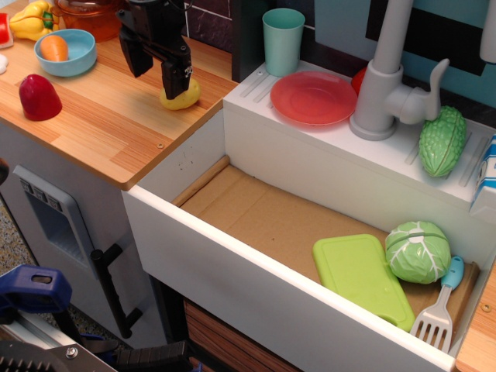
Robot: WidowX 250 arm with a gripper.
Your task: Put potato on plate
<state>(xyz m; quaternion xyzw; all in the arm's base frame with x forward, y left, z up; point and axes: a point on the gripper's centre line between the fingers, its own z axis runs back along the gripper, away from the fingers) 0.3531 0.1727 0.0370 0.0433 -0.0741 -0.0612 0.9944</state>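
The pale-yellow potato [184, 95] lies on the wooden counter [101, 124] near its right edge, beside the sink. My black gripper [155, 70] hangs over the counter just left of the potato, jaws apart and empty. Its right finger [172, 76] covers the potato's left side; I cannot tell whether it touches. The salmon-pink plate [314, 98] lies flat and empty on the white ledge behind the sink, to the right of the potato.
A teal cup [283, 39] stands behind the plate and a grey faucet [384, 85] to its right. A blue bowl [66, 51], dark red toy [39, 98] and yellow pepper [31, 19] sit on the left counter. The sink [256, 209] holds a green board [363, 279], cabbage [418, 251] and spatula [438, 310].
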